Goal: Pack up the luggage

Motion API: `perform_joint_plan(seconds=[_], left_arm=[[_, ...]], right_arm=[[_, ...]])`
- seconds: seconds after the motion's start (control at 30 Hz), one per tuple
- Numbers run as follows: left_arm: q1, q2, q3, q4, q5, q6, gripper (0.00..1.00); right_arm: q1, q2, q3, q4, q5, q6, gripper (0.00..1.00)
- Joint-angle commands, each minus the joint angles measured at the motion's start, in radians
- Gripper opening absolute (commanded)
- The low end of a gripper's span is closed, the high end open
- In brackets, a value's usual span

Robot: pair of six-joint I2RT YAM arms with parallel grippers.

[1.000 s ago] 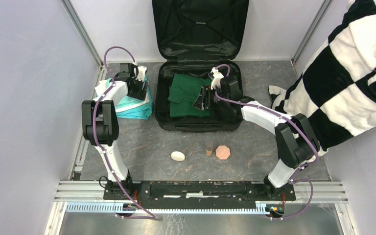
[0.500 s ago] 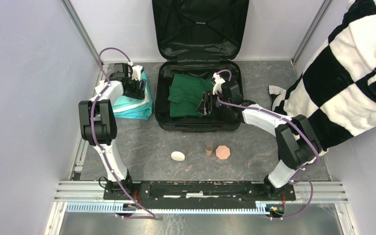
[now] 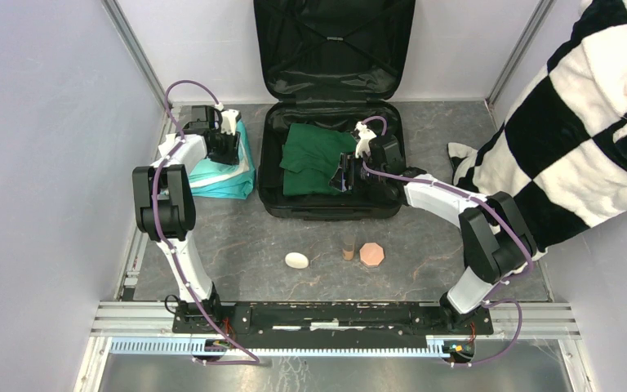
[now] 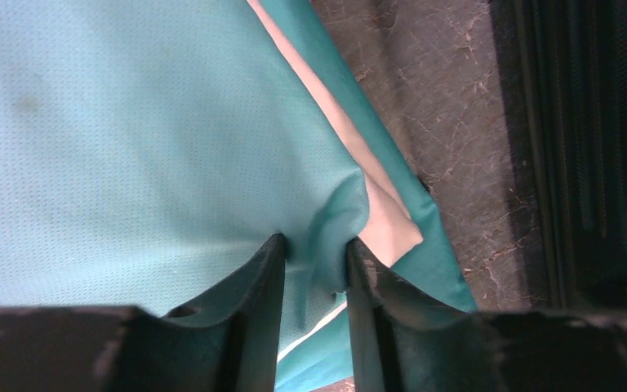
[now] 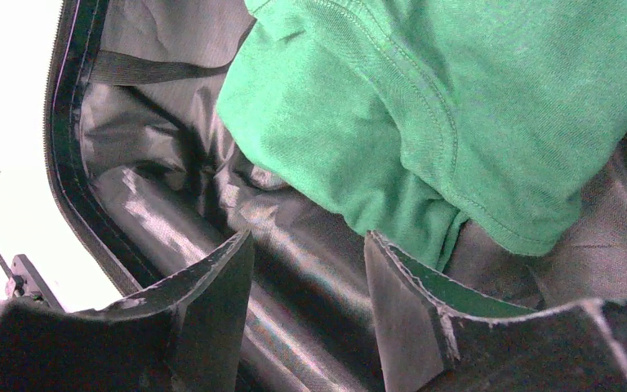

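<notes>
The luggage [image 3: 326,211] lies open at the back of the table, its lid standing against the wall. A green garment [image 3: 314,159] lies inside on the black lining. My right gripper [image 3: 344,173] is inside the luggage at the garment's right edge. In the right wrist view it [image 5: 309,253] is open and empty above the lining [image 5: 171,122], with the green garment [image 5: 457,106] just beyond it. My left gripper [image 3: 224,149] rests on a folded teal garment [image 3: 220,178] left of the luggage. In the left wrist view it [image 4: 316,261] is closing on a fold of the teal cloth [image 4: 131,122].
A white oval object [image 3: 296,260], a small brown cylinder [image 3: 349,247] and a pink octagonal piece [image 3: 371,255] lie on the table in front of the luggage. A black-and-white checked blanket is at the right. The luggage's ribbed side [image 4: 588,147] is right of the teal stack.
My left gripper has barely moved on the teal garment. My right gripper has moved a little lower inside the luggage.
</notes>
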Motion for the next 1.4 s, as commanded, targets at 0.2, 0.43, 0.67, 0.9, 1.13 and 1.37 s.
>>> perform_joint_plan(seconds=[0.2,0.43,0.67,0.9,1.13,1.37], left_arm=[[-0.018,-0.031,0.058,-0.069,0.069,-0.041,0.02],[-0.016,-0.101,0.09,-0.09,0.061,-0.049,0.02],[-0.015,-0.208,0.13,-0.08,0.128,-0.111,0.02],[-0.042,-0.202,0.161,-0.117,0.275,-0.187,0.02],[-0.131,-0.133,0.21,-0.117,0.365,-0.241,0.02],[-0.237,-0.092,0.31,-0.119,0.389,-0.265,0.02]], right_arm=[[0.0,-0.054,-0.024,0.027,0.016,0.0,0.57],[-0.001,-0.063,-0.027,0.022,0.026,0.001,0.55],[-0.001,-0.072,-0.027,0.014,0.033,0.001,0.53],[-0.012,-0.079,-0.022,0.002,0.036,0.015,0.53],[-0.043,-0.106,-0.028,-0.019,0.038,0.018,0.52],[-0.074,-0.135,-0.052,-0.027,0.038,0.014,0.52]])
